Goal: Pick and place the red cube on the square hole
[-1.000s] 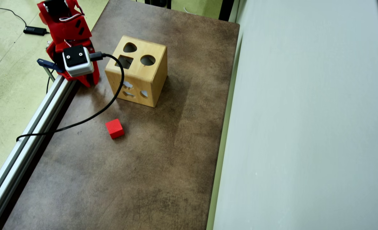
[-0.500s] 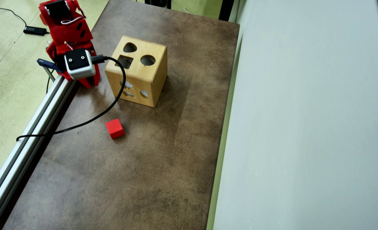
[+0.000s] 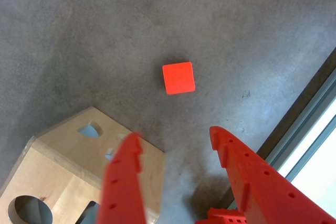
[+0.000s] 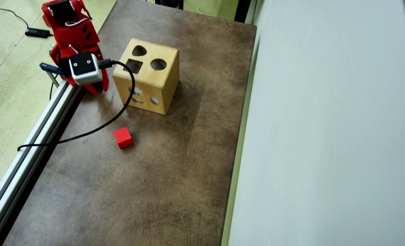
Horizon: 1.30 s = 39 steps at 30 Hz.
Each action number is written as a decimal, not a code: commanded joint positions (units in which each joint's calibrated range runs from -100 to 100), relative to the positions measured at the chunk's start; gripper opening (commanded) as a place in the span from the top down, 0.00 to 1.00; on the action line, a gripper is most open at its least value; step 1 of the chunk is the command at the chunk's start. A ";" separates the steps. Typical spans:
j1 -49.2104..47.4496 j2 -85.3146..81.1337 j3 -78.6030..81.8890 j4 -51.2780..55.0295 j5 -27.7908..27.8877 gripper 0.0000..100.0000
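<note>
The gripper (image 3: 176, 139) is slightly open and still opening and holds nothing, and I think it is opening so it can go down around the red cube (image 3: 178, 77). The little bright red cube sits flat on the brown table (image 4: 175, 177), apart from the wooden box (image 4: 147, 76) and out in front of the fingers. The square hole (image 4: 133, 66) on top of the box is empty.

Brown table (image 4: 175, 177); aluminium rail (image 4: 28, 147) along left edge; black cable (image 4: 96, 127) across it.
</note>
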 commanded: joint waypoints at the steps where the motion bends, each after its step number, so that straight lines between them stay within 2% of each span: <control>1: -0.46 -0.56 -1.40 -0.07 0.34 0.61; 5: -0.46 -0.56 -1.40 -0.07 0.34 0.50; 8: -0.46 -0.56 -1.40 0.01 0.34 0.47; 21: 0.36 3.00 -1.31 0.09 0.34 0.46; 39: 0.36 21.09 -1.31 0.01 0.29 0.46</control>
